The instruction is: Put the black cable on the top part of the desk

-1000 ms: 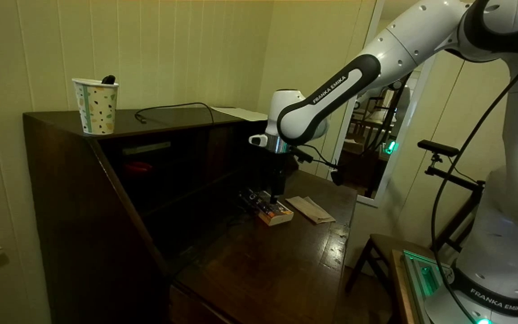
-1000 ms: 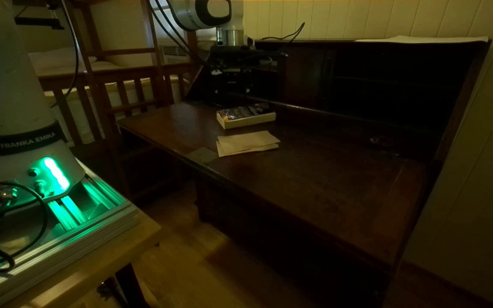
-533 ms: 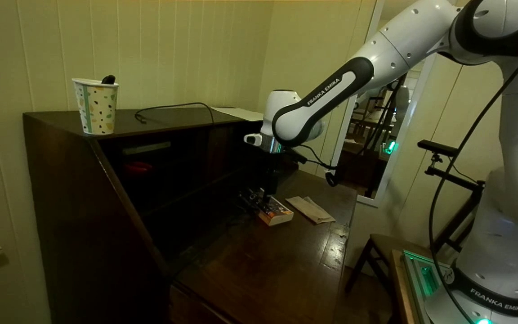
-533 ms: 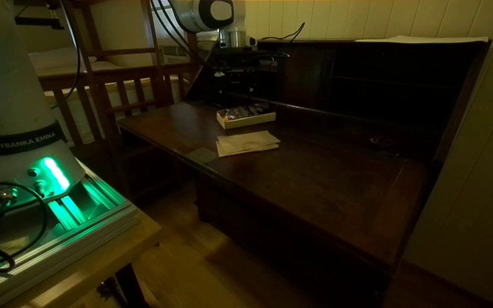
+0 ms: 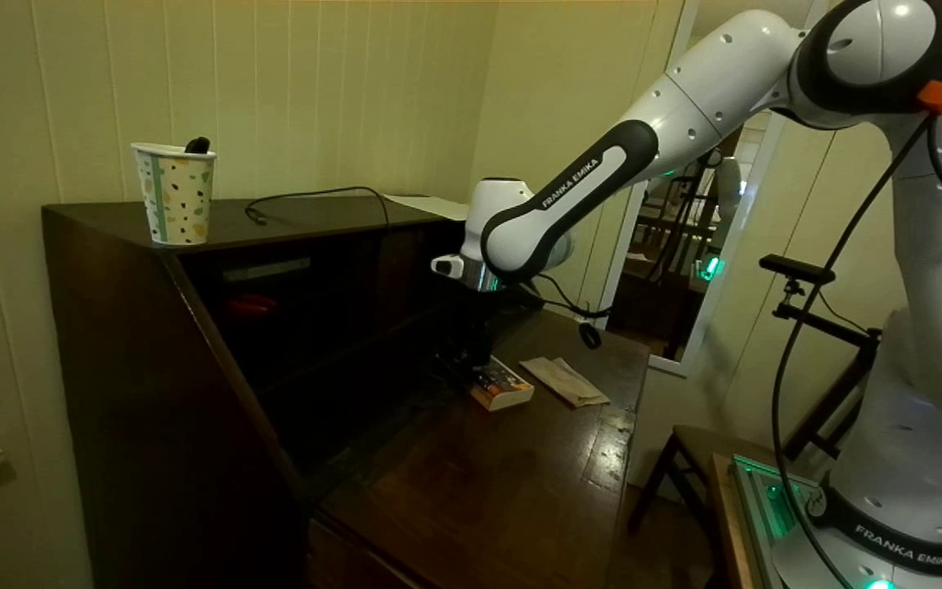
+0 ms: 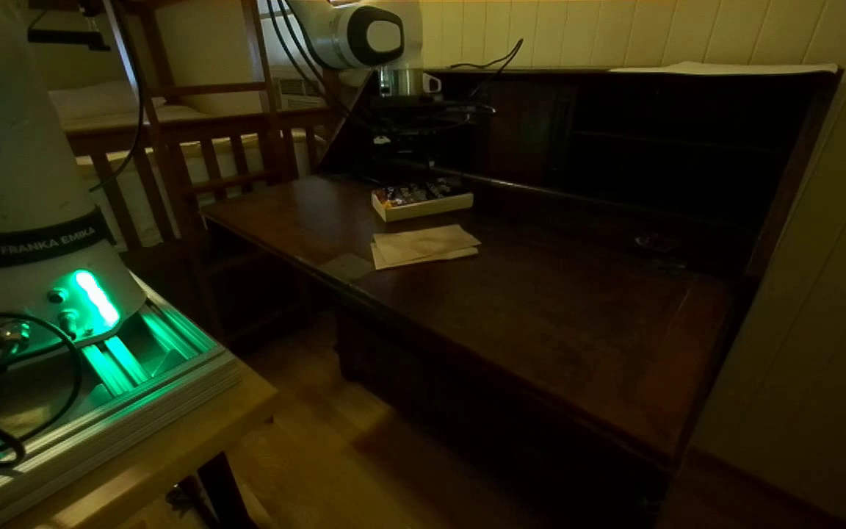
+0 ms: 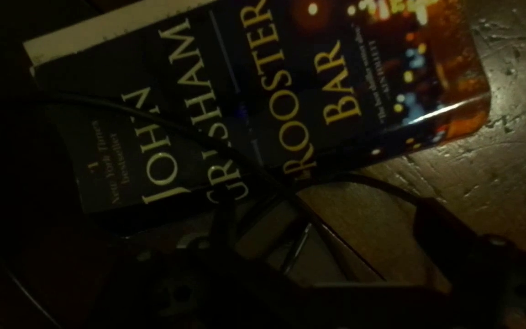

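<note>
- Claw (image 7: 326, 209) stands parted near the John Grisham paperback (image 7: 256, 91).
- Black cable (image 7: 267, 177) crosses its cover, showing between the claw's tips.
- Black cord (image 5: 307, 193) also lies on the desk's top part (image 5: 316, 214).

black cable (image 7: 235, 157) aslant across a john grisham paperback (image 7: 258, 105) on scuffed wood (image 7: 521, 137), dim claw (image 7: 327, 219) agape nearby

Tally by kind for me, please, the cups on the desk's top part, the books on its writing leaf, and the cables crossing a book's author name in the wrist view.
Patterned paper cup: 1
John Grisham paperback: 1
Black cable: 1
Total: 3
</note>
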